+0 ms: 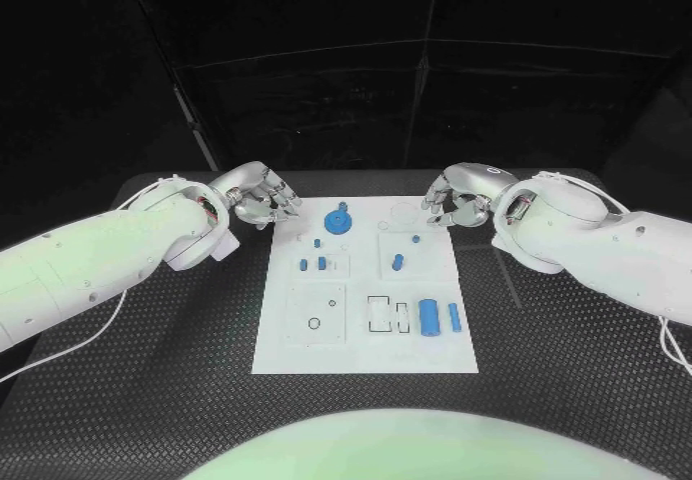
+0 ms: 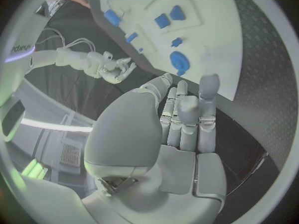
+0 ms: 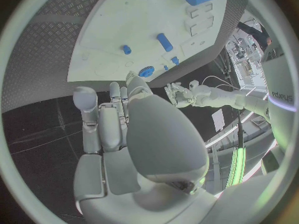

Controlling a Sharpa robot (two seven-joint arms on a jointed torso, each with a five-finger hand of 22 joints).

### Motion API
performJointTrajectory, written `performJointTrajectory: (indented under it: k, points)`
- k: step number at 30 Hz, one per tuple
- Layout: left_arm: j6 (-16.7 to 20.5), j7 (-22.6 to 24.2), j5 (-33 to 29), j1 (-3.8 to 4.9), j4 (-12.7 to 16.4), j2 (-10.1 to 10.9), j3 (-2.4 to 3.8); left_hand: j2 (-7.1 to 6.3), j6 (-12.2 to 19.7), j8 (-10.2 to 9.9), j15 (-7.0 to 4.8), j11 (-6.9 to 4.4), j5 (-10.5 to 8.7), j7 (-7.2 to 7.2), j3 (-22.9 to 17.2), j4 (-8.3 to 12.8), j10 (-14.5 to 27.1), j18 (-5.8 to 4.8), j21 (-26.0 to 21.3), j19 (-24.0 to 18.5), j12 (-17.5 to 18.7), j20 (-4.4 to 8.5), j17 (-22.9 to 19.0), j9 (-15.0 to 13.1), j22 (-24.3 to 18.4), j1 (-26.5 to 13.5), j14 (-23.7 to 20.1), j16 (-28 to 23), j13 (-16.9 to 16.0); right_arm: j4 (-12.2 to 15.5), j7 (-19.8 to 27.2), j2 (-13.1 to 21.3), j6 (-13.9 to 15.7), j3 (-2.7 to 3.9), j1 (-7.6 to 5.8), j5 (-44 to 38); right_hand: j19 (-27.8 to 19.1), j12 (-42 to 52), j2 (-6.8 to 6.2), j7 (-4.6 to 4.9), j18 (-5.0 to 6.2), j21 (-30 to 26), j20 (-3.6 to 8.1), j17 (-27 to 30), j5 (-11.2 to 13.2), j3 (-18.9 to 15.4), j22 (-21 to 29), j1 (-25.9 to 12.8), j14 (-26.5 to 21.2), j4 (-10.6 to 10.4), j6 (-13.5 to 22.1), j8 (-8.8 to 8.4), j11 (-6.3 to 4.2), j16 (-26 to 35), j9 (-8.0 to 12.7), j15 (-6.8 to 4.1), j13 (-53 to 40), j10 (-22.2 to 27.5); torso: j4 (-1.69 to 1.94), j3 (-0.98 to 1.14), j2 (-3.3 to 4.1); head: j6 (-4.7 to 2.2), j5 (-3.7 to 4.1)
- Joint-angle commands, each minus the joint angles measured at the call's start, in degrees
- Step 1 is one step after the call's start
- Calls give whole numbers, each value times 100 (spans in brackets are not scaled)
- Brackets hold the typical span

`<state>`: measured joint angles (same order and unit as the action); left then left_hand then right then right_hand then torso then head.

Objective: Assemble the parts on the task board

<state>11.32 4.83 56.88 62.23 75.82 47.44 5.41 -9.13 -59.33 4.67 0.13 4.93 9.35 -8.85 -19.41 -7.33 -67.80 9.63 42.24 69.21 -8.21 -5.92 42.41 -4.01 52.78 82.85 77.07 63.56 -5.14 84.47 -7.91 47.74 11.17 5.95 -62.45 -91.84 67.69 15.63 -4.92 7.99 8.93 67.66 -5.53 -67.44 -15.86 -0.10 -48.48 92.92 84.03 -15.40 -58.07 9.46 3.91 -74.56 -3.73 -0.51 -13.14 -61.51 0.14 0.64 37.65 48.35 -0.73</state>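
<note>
The white task board (image 1: 361, 355) lies in the middle of the black table. Near its far edge sits a round blue disc (image 1: 339, 220); small blue pegs and blocks (image 1: 315, 265) stand mid-board, and a blue cylinder (image 1: 428, 317) and thin rod (image 1: 454, 317) lie at the near right. My left hand (image 1: 260, 193) hovers by the board's far left corner, empty, fingers loosely bent. My right hand (image 1: 459, 197) hangs by the far right corner, also empty. The left wrist view has my left hand (image 2: 184, 119) short of the disc (image 2: 179, 62); the right wrist view has my right hand (image 3: 115, 119) before the board (image 3: 124, 40).
Black ribbed table surface (image 1: 159, 340) surrounds the board on all sides. Outlined recesses (image 1: 379, 313) and a small ring (image 1: 315, 323) mark the board's near half. A dark backdrop stands behind the table.
</note>
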Motion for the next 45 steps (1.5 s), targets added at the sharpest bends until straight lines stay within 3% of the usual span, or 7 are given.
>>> performJointTrajectory:
  k: [1,4,9,14,23,45]
  points:
    - [427,989,-2604,-28,172,84,6,-13,-42,13,40,37,-33,-34,-38,16,118,74,-504,-326,11,-38,-853,13,-337,-33,-430,-608,18,60,-197,-22,-171,-11,40,-816,20,-104,-76,66,-116,27,-44,-11,10,27,-11,-18,203,-23,20,-69,92,-32,1,54,111,61,1,3,1,-13,18]
    - [405,1258,-3313,-67,305,156,6,10,-78,20,57,54,-34,-47,-43,38,178,79,-643,-427,-22,-62,-1175,12,-412,-22,-625,-882,21,87,-208,-59,-174,-20,102,-893,20,-188,-104,91,-117,42,-70,-33,3,44,-30,-38,202,-24,41,-130,124,-53,0,80,216,108,7,-5,5,-22,22]
    - [379,1441,-3751,-113,461,207,5,38,-103,27,69,66,-33,-59,-49,63,225,81,-747,-479,-58,-75,-1256,12,-472,-9,-703,-989,22,73,-202,-137,-225,-34,153,-939,61,-225,-102,101,-129,94,-84,-122,-16,76,-116,-31,220,-14,41,-168,137,-121,-3,91,287,104,6,2,5,-28,18]
    - [365,1523,-4007,-150,611,242,5,43,-98,25,79,78,-35,-73,-41,79,262,81,-804,-503,-80,-84,-1302,14,-508,-8,-742,-1048,24,39,-178,-198,-250,-136,174,-953,118,-252,-83,98,-144,167,-92,-181,-40,137,-223,-2,236,4,8,-195,135,-176,-9,93,364,65,-6,2,7,-49,12]
    - [356,1593,-4141,-174,701,264,5,62,-108,32,80,77,-34,-73,-46,92,261,82,-831,-511,-105,-86,-1325,12,-525,6,-757,-1076,20,-116,-155,-344,-304,-179,182,-959,161,-322,-33,95,-159,262,-92,-234,65,366,-346,102,240,54,-81,-255,130,-237,-14,90,545,-24,3,6,11,-32,19]
    - [331,1571,-4157,-178,751,278,5,74,-109,36,78,77,-33,-78,-50,107,264,84,-851,-513,-126,-85,-1343,12,-539,19,-763,-1095,17,-451,-88,-604,-566,-186,245,-959,216,-427,-40,69,-188,437,-66,-283,197,1014,-575,173,241,173,-339,-326,88,-314,-25,57,836,-329,-1,7,10,19,13]
